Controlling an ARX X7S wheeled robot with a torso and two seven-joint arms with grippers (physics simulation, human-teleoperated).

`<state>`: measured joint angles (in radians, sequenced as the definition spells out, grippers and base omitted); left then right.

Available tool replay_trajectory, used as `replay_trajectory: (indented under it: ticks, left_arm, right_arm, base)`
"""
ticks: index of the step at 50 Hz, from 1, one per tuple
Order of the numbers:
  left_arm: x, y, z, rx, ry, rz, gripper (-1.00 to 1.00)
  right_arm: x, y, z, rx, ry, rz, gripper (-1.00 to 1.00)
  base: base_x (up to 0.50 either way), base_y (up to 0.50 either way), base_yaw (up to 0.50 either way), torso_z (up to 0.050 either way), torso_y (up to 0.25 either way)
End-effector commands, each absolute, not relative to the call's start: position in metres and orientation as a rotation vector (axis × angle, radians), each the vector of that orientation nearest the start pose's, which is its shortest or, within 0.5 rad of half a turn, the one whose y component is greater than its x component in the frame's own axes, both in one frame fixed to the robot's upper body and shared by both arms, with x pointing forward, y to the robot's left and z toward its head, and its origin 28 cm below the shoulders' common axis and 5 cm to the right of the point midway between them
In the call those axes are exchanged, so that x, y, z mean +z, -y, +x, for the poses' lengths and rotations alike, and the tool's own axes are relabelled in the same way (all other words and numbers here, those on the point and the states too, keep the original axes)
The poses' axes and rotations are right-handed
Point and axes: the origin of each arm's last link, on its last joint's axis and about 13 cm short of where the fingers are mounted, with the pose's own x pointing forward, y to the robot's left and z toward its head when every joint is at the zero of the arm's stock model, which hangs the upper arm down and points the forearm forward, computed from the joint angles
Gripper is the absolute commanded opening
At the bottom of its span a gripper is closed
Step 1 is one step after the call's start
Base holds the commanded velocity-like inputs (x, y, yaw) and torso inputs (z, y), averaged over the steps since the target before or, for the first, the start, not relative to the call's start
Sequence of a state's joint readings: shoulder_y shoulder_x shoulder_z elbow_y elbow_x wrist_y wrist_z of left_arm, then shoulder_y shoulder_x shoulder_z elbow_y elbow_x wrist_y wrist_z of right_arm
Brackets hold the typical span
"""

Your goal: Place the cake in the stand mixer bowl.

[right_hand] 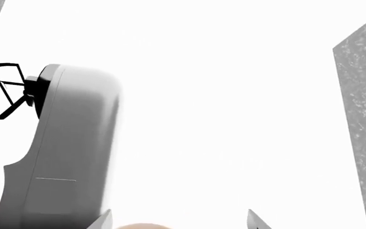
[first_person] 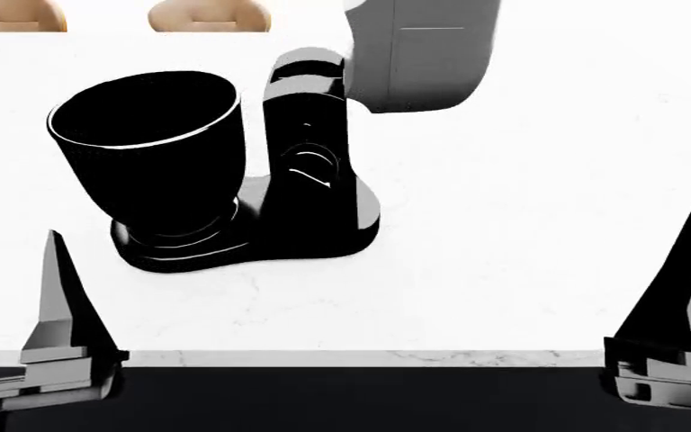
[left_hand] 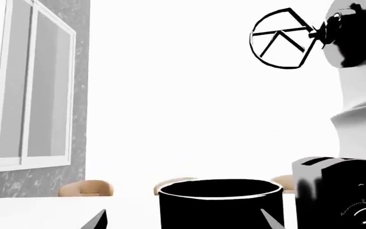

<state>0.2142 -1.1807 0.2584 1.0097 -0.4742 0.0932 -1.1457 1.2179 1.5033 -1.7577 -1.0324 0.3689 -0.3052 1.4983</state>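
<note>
The stand mixer bowl is a large glossy black bowl that sits on the black mixer's base at the left of the white counter. It also shows in the left wrist view, straight ahead of my left gripper, which is open and empty. My right gripper is open and empty and points past the right side of the mixer's raised grey head. In the head view one finger of each gripper shows near the counter's front edge, left and right. The cake is not in view.
The mixer's grey head is tilted up, with its wire whisk high above the bowl. The black mixer column stands right of the bowl. Tan chair backs stand beyond the counter. A window is on the grey wall.
</note>
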Motion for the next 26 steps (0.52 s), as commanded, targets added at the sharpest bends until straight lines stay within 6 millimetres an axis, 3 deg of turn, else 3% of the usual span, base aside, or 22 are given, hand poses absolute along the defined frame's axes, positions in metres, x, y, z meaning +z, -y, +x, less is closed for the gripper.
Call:
replay_trajectory:
  ticks: [1,13,20,26]
  left_arm:
    - [0.196,-0.25,0.111,0.146,0.547,0.085,1.0]
    - [0.203,-0.251,0.111,0.161,0.579,0.086,1.0]
    - [0.222,-0.257,0.105,0.183,0.659,0.104,1.0]
    - [0.226,-0.258,0.108,0.196,0.703,0.119,1.0]
  right_arm:
    - [0.218,0.145,0.104,-0.129,0.7,-0.11,1.0]
    - [0.226,0.148,0.106,-0.131,0.728,-0.12,1.0]
    - [0.232,0.149,0.111,-0.147,0.766,-0.138,1.0]
    - [0.239,0.15,0.115,-0.156,0.805,-0.151,1.0]
  base:
    - [0.0,0.0,0.0,0.0,0.0]
    - [0.0,0.0,0.0,0.0,0.0]
    - [0.0,0.0,0.0,0.0,0.0]
    - [0.0,0.0,0.0,0.0,0.0]
